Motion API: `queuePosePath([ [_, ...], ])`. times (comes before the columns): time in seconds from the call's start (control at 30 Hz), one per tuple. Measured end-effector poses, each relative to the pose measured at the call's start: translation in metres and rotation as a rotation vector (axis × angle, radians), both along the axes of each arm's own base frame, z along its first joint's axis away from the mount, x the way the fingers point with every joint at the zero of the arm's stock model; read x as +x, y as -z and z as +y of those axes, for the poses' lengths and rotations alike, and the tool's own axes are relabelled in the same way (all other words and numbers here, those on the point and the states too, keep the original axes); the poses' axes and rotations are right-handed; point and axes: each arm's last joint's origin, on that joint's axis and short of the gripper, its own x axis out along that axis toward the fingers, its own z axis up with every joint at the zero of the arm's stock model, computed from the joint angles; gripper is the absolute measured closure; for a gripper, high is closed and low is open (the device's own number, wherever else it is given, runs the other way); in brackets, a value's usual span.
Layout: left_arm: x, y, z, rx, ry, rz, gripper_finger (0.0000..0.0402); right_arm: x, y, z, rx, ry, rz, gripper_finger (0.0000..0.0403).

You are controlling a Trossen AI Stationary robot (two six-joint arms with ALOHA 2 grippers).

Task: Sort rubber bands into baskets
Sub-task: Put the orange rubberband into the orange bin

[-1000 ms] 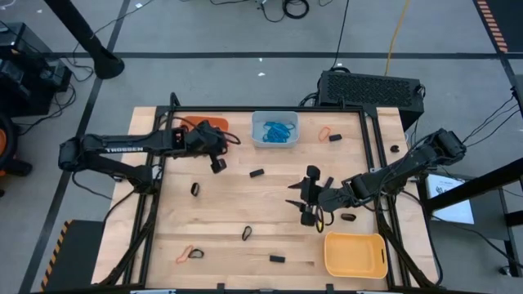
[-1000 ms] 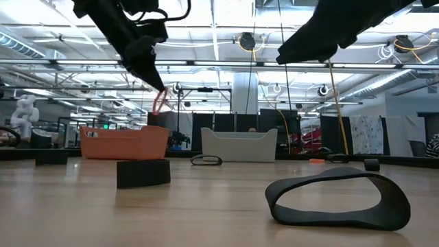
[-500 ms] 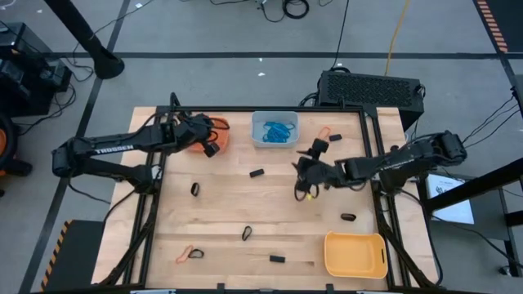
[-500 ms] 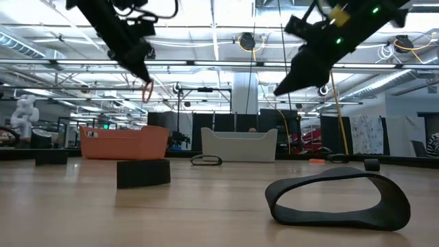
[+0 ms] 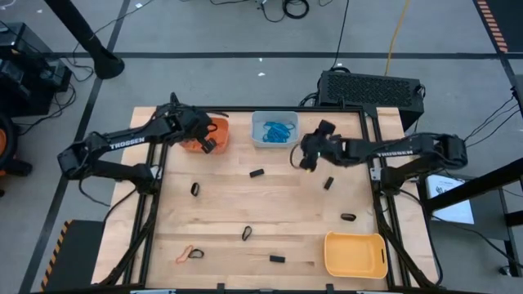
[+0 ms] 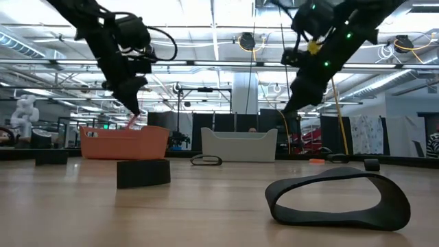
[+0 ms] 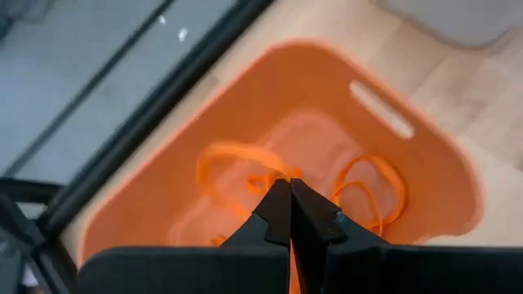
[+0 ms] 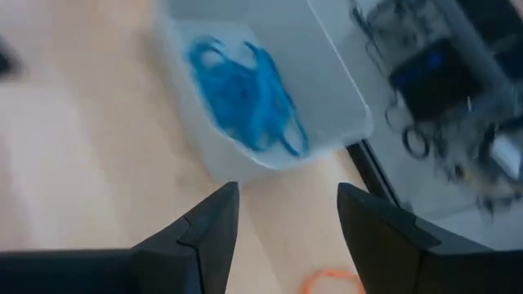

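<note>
Left gripper [image 7: 288, 214] over the orange basket [image 5: 207, 132].
Jaws pressed together, pointing down into it; right gripper [image 8: 286, 220], jaws spread, empty, faces the blue-grey basket [image 8: 327, 82].

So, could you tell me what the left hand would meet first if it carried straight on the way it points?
Probably the orange bands lying in the orange basket; the shut left hand points down into it at a slant.

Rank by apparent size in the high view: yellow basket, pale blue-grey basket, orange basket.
1. Yellow basket, clearly largest.
2. Pale blue-grey basket.
Orange basket cannot be ranked: the left arm covers part of it.
</note>
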Motion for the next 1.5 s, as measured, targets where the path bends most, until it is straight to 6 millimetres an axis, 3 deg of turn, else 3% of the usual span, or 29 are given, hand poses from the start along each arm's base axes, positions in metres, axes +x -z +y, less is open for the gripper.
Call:
queuePosePath([
  [0.23,-0.003,0.023,0.014,-0.085,0.012,0.058,0.0390,-0.031,0.008,-0.057,0.277,0.112,0.011,0.0221],
  [0.37,-0.001,0.029,0.021,-0.092,-0.001,0.066,0.0382,-0.043,0.009,-0.077,0.370,0.160,-0.035,0.0231],
  [0.5,0.000,0.032,0.023,-0.083,0.029,0.092,0.0359,-0.048,0.011,-0.081,0.431,0.168,-0.045,0.0236],
  [0.87,0.001,0.027,0.026,-0.016,0.048,0.140,0.0250,-0.060,0.027,-0.083,0.533,0.164,-0.054,0.0236],
  [1.23,-0.010,-0.015,0.014,0.022,-0.007,0.024,0.0242,-0.057,0.060,-0.091,0.556,0.252,-0.081,0.0236],
  [1.5,-0.018,-0.039,-0.003,0.057,0.058,-0.114,0.0242,-0.052,0.090,-0.101,0.476,0.395,0.034,0.0236],
])
